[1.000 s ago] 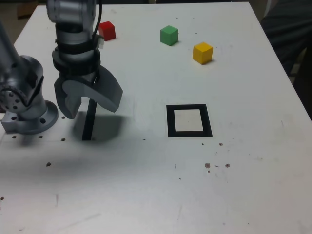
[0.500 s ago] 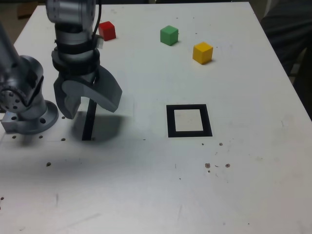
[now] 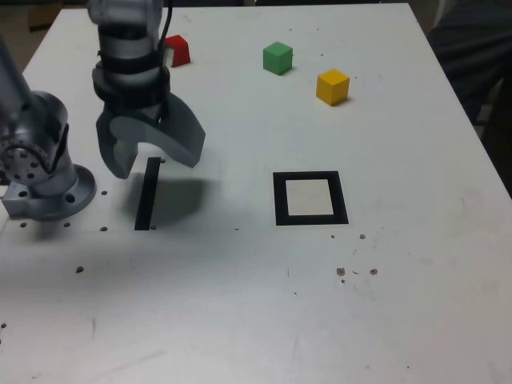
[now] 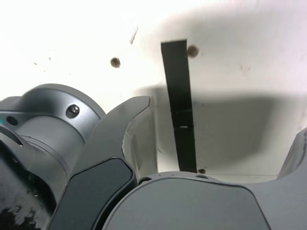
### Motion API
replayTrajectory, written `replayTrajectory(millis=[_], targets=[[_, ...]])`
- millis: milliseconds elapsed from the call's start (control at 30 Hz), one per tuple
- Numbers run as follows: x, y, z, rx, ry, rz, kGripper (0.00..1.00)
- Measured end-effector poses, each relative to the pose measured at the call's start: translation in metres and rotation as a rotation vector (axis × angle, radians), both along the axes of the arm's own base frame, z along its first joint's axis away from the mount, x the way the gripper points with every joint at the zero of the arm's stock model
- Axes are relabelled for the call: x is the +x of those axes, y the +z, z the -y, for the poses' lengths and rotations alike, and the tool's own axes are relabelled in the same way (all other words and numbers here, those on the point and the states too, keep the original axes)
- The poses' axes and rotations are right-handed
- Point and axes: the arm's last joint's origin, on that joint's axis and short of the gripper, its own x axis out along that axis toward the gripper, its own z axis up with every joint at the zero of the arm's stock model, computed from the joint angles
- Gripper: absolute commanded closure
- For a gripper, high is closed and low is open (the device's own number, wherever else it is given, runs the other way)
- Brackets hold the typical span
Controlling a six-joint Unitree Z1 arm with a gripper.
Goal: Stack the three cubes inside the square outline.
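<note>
My gripper (image 3: 154,164) hangs open and empty above the table at the exterior view's left, over the far end of a thin black strip (image 3: 146,196). The red cube (image 3: 179,50) sits at the far left, partly hidden behind my arm. Further right along the far side sit the green cube (image 3: 278,58) and the yellow cube (image 3: 333,86). The square outline (image 3: 280,198), black with a pale centre, lies near the table's middle with nothing in it. The wrist view shows my open gripper (image 4: 223,120) above the strip (image 4: 180,105), and no cube.
My arm's round base (image 3: 44,160) stands at the exterior view's left edge, also seen as the base (image 4: 43,124) in the wrist view. A dark figure (image 3: 472,56) sits beyond the table's right edge. Small dark specks dot the white tabletop (image 3: 240,304).
My gripper has risen and shifted slightly toward the far side and the exterior view's right. It stays open. The cubes have not moved.
</note>
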Motion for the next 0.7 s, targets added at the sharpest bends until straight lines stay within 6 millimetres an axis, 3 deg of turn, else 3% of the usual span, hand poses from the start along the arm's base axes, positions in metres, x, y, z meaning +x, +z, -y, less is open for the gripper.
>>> replayTrajectory(millis=[433, 700], targets=[[0.006, 0.010, -0.035, 0.012, 0.065, -0.011, 0.01], [-0.003, 0.018, -0.072, 0.025, 0.170, -0.003, 0.00]])
